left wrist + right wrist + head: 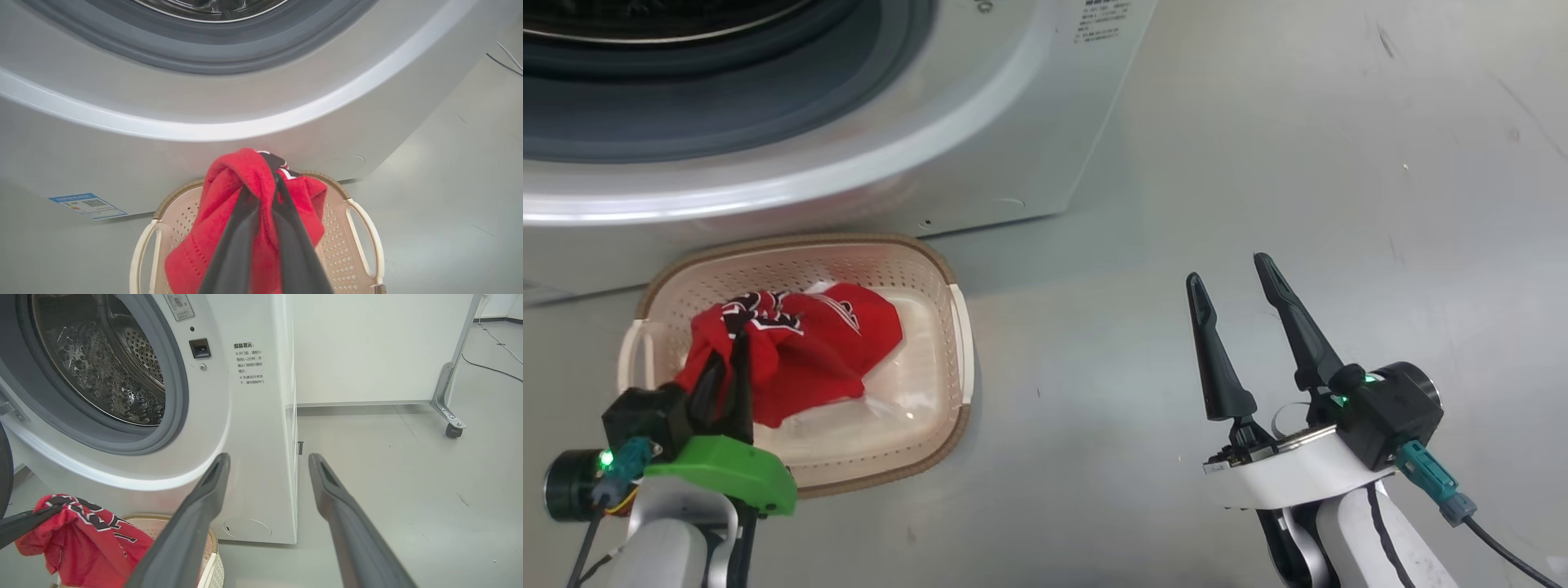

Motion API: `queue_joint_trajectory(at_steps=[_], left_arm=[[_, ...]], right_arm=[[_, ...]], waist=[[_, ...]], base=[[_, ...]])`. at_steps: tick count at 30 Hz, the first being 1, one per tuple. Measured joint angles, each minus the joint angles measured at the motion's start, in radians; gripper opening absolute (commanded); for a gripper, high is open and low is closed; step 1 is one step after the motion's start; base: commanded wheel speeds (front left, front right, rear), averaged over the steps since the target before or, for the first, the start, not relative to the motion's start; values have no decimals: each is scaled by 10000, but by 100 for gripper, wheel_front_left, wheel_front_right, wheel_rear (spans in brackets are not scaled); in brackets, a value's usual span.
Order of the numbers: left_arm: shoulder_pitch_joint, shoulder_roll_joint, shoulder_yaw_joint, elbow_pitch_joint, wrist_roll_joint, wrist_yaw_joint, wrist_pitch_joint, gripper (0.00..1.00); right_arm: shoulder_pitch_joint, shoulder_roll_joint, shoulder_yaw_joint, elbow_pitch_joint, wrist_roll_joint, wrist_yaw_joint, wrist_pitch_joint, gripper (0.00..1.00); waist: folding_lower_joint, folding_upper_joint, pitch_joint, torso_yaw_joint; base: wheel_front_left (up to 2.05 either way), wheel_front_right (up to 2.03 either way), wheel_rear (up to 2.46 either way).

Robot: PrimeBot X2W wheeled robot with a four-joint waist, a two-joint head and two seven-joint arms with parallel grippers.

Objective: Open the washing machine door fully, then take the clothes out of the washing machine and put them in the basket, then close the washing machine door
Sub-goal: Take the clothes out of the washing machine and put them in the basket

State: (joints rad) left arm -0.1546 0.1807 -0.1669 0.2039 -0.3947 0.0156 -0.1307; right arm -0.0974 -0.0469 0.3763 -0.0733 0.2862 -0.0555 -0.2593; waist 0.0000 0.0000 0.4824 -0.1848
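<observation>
Pinching the red jersey (805, 347) at seven o'clock, the left claw (732, 359) is clamped shut, cloth draped into the basket (931, 261); at four o'clock the right claw (1227, 269) gapes wide, empty; at eleven o'clock the washing machine (980, 147) stands open; unloading is in hand; next, probably, release into the basket.

There's the small cream perforated plastic basket (960, 327) on the smooth grey floor (1258, 163), right in front of the big white front-loading washing machine (1013, 147), below its drum mouth. The red fabric jersey (825, 343) hangs over the basket, its near end pinched in the left gripper (729, 363). The right gripper (1229, 273) hovers well off to the right.
</observation>
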Motion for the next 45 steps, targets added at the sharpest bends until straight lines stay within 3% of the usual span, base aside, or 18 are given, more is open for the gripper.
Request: queue_joint_trajectory(at_steps=[20, 35, 36, 37, 39, 40, 45], left_arm=[[-2520, 466, 640, 2834, -725, -215, 1473, 0], [-3375, 518, 809, 4452, -1016, -564, 1632, 0], [-3416, 514, 773, 4535, -1016, -564, 1603, 9], [-3466, 504, 750, 4635, -1016, -564, 1549, 9], [-3547, 491, 746, 4788, -1016, -566, 1453, 61], [-3575, 487, 757, 4865, -1016, -564, 1375, 100], [-3634, 366, 742, 5195, -993, -610, 959, 100]], right_arm=[[-1360, 4, 456, -844, 729, -278, 0, 100], [-1915, 6, 462, -700, 848, -441, 0, 100], [-1928, 4, 439, -698, 846, -443, 0, 100], [-1952, 4, 420, -681, 846, -443, 0, 100], [-2040, 6, 408, -617, 846, -443, 0, 100], [-2064, 6, 410, -579, 846, -443, 0, 100], [-2086, 4, 387, -433, 846, -453, 0, 100]], waist=[[0, 0, 2500, -1168], [0, 0, 3218, -1478], [0, 0, 3200, -1465], [0, 0, 3182, -1449], [1, 0, 3127, -1416], [0, 0, 3092, -1401], [0, 0, 2860, -1323]], base=[[0, 0, 0], [0, 0, 0], [0, 0, 0], [0, 0, 0], [0, 0, 0], [0, 0, 0], [0, 0, 0]])
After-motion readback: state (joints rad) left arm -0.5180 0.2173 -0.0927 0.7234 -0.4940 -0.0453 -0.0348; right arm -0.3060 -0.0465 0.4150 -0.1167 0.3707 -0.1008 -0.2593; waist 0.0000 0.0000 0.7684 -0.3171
